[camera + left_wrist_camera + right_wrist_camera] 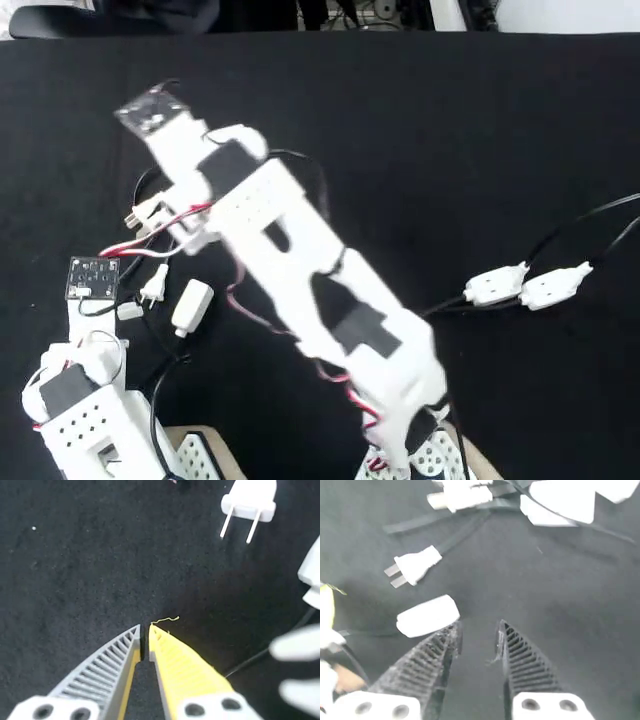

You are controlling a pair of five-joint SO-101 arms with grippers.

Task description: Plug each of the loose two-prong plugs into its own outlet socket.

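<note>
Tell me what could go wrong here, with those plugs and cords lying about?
1. The right gripper, fingers open, sits close to the left gripper in one corner, so they might bump.
2. A white block lies right by one finger, closer than the two-prong plug; closing may catch the wrong thing.
3. The loose outlet sockets lie close by and black cords run among the plugs, so a carried plug could snag.

Cables point(460, 536) (criss-crossed) beside loose plug point(415, 565)
</note>
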